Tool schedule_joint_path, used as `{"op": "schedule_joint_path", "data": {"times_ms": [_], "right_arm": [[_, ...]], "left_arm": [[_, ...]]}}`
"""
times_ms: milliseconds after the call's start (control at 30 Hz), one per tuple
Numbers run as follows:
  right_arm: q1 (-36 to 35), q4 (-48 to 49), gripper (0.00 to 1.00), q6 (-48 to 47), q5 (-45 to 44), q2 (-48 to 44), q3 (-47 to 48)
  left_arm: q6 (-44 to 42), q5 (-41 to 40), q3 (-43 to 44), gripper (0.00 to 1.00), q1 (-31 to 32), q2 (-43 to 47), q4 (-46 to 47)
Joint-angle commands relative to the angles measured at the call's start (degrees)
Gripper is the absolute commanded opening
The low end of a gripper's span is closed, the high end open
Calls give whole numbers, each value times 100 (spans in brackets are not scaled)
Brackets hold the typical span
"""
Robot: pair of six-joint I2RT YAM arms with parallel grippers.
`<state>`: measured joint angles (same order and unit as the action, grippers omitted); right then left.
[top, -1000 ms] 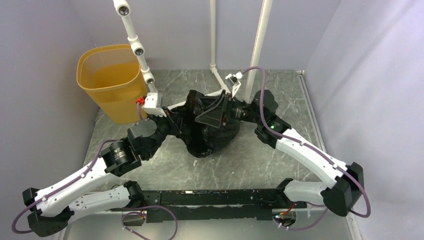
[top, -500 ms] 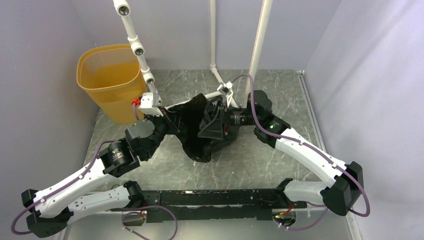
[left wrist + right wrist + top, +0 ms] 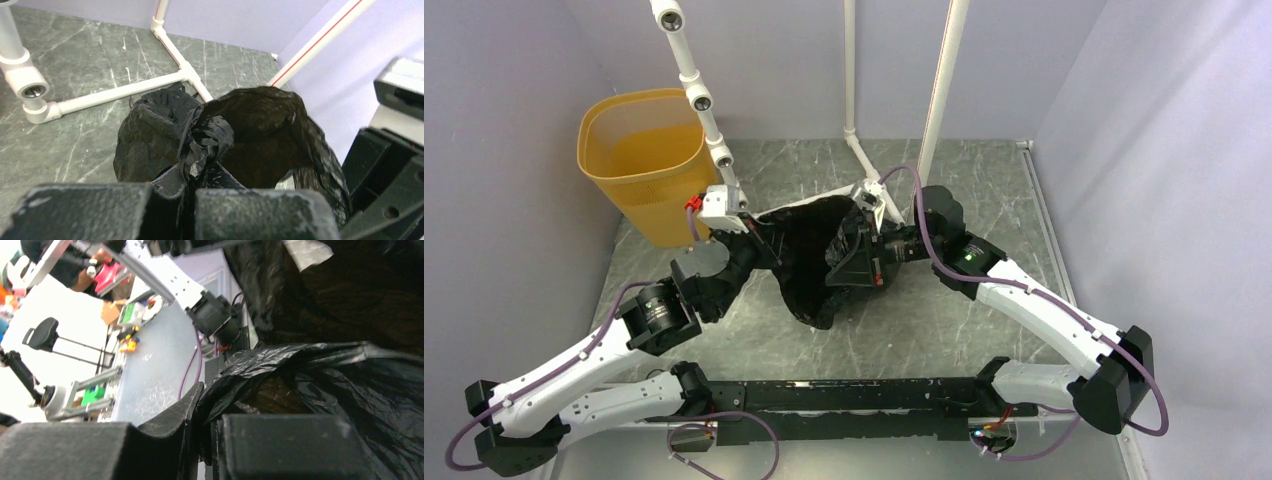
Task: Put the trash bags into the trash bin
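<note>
Since a second ago the right gripper [image 3: 202,440] has moved down and pinched the trash bag [image 3: 809,265] edge. Bag now hangs stretched between both arms, just right of the bin, tail near the table [image 3: 904,330]. Left gripper [image 3: 187,172] clamps a bunched fold. Risks: right pinch looks shallow, film could slip out on the lift; arms pulling apart could tear it; white pipe [image 3: 696,95] beside the bin could snag the bag on the way over.
</note>
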<state>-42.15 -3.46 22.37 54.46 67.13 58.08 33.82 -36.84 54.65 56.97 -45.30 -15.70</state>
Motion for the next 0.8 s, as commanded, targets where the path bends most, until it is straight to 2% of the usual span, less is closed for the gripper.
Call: {"op": "schedule_joint_path", "data": {"times_ms": [0, 67, 233, 333, 400, 467, 567, 667, 767], "right_arm": [[-4, 1111, 13, 678, -891, -188, -12], [-4, 1745, 10, 1183, -1228, -200, -131], [13, 3627, 15, 2763, -1926, -156, -726], [39, 4331, 18, 3553, -2173, -22, -940], [47, 4732, 20, 3848, -2060, 96, -995], [58, 4849, 25, 3888, -1726, 208, -901], [53, 4472, 34, 3624, -1343, 319, -638], [38, 4292, 39, 3399, -1347, 312, -564], [-30, 4292, 47, 3224, -1344, 261, -546]], "left_arm": [[-350, 466, 240, 3, -17, -123, 219], [-456, 724, 365, 2, -19, -197, 169], [-907, 1710, 735, 3, -19, -444, -13], [-1155, 2313, 963, 2, -15, -598, -160], [-1077, 2251, 1080, 2, -15, -654, -298], [-901, 1986, 1116, 2, -15, -629, -379], [-613, 1643, 1065, 2, -19, -522, -385], [-426, 1632, 933, 2, -18, -421, -88], [-145, 1451, 1015, 2, -17, -499, -175]]}}
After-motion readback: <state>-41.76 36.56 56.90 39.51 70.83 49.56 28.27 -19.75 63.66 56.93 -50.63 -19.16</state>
